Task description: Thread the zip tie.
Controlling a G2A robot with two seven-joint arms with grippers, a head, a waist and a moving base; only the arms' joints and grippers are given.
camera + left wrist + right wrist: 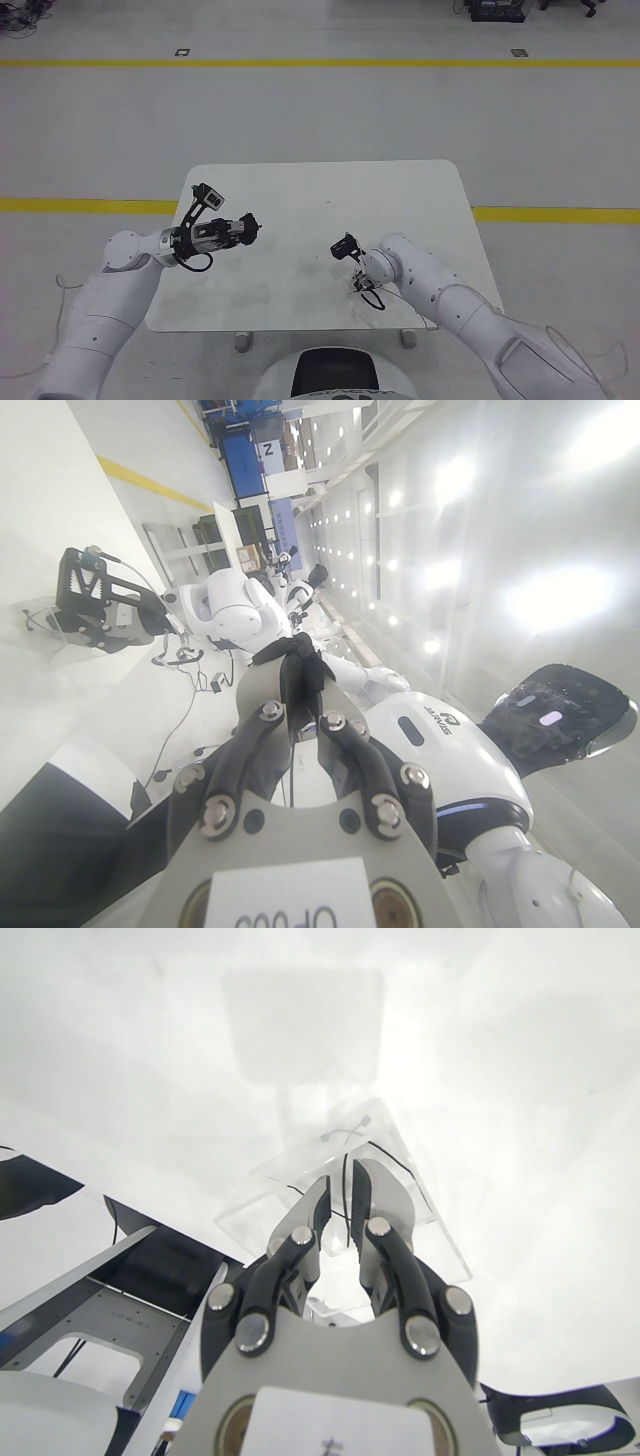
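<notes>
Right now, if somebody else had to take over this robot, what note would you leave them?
Left gripper: shut, raised over the left part of the table, apart from the work; nothing clearly held.
Right gripper: low over the clear plate, fingers a narrow gap apart, a strand of the black zip tie between them.
Done: the right arm is at the tie.
Left: I cannot see the tail through the head, so treat threading as yet to do.
</notes>
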